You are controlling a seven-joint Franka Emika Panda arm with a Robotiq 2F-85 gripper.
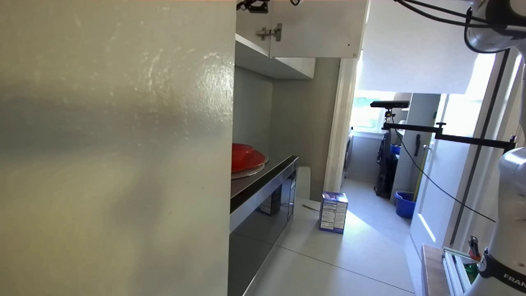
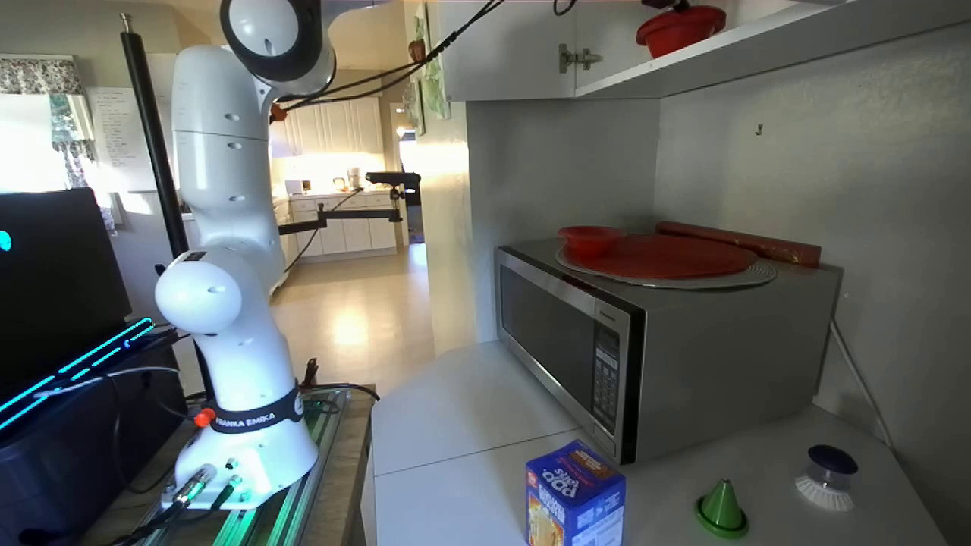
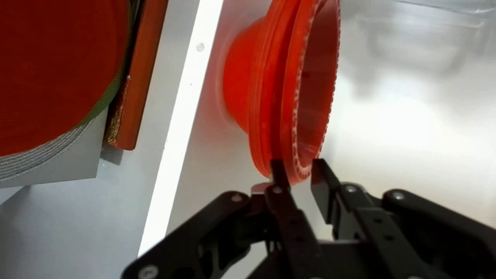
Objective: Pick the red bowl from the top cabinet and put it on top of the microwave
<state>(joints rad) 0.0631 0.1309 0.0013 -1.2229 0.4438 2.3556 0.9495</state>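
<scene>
The red bowl [image 2: 683, 32] is at the shelf of the top cabinet [image 2: 758, 47], upright behind the front edge. In the wrist view the bowl [image 3: 267, 97] lies sideways in the picture. Whether its base touches the shelf is unclear. My gripper [image 3: 299, 168] is nearly closed, with the bowl's rim filling the gap between its fingertips. Only dark gripper parts [image 1: 254, 6] show at an exterior view's top edge; there the bowl is hidden. The microwave [image 2: 743, 356] stands below on the counter.
On the microwave lie a red disc [image 2: 683, 256] on a grey mat, another red bowl-like piece [image 2: 592, 240] and a reddish roll [image 2: 751, 243]. The open cabinet door [image 1: 316, 31] hangs beside the shelf. A blue box [image 2: 575, 493], green cone [image 2: 722, 509] and brush [image 2: 828, 478] stand on the counter.
</scene>
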